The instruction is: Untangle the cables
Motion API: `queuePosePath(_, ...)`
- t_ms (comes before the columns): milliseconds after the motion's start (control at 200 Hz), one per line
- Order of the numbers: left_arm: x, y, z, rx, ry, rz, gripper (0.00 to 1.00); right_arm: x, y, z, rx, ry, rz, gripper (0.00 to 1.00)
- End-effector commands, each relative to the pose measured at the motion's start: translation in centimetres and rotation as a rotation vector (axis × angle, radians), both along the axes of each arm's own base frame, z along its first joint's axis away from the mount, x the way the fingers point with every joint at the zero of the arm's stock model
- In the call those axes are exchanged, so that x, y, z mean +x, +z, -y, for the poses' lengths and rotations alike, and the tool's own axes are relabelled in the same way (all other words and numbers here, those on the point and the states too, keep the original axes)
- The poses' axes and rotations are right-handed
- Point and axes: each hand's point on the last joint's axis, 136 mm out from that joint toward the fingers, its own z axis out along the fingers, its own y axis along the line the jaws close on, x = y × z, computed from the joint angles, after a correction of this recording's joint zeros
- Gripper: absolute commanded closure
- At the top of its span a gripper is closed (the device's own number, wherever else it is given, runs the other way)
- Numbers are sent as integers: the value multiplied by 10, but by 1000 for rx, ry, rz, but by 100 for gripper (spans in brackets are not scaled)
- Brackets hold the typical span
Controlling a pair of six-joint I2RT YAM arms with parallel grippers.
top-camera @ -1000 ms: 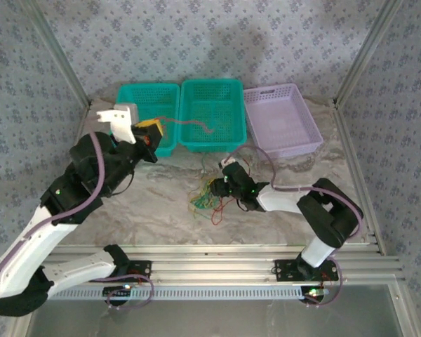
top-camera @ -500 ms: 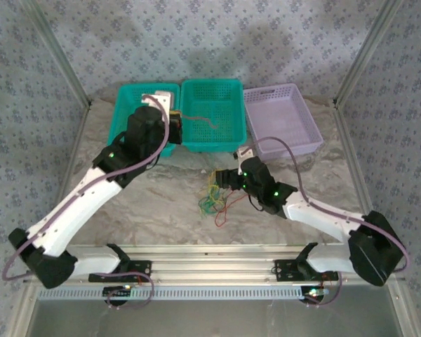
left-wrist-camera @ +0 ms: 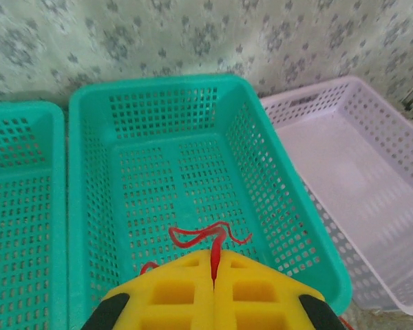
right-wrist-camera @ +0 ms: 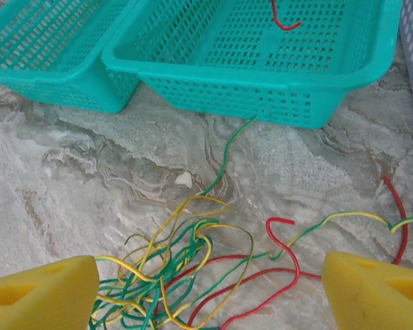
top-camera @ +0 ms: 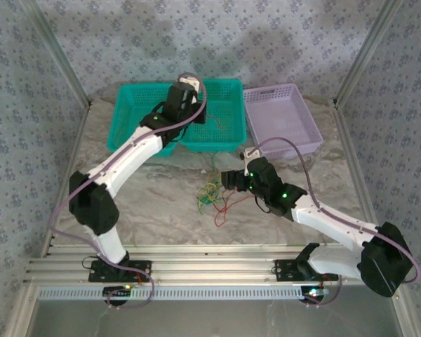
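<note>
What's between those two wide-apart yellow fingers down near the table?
The tangle of red, green and yellow wires, lying on the marble table, as the right wrist view shows.

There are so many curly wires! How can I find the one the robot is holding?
Find the three baskets at the back wall; the middle one is a teal basket beside the lilac basket. Right over it, the left arm's yellow fingers are pinched shut on one red wire. It hangs alone, while the other wires lie bunched on the table.
</note>
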Motion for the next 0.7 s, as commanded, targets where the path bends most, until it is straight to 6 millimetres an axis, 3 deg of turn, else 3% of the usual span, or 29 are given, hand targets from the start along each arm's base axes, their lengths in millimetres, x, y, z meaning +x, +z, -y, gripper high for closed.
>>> queuePosePath(0, 13, -7, 9, -38, -9, -50, 100, -4, -8, 10, -31, -39, -68, 14)
queuePosePath(200, 32, -58, 23, 3, -4, -176, 100, -5, -47, 14, -50, -77, -182, 15)
queuePosePath(340, 35, -84, 33, 4, -10, -236, 100, -3, -65, 13, -40, -83, -252, 16)
queuePosePath(390, 35, -101, 32, 25, 3, -273, 98, 2, -70, 12, -32, -88, -266, 16)
queuePosePath(410, 39, -96, 34, 16, 6, -265, 97, 3, -72, 12, -31, -85, -272, 16)
queuePosePath(465, 40, -107, 35, 26, 7, -289, 96, 6, -79, 9, -27, -74, -297, 16)
queuePosePath(695, 40, -137, 40, 45, 7, -346, 70, 17, -94, 3, -39, -83, -323, 19)
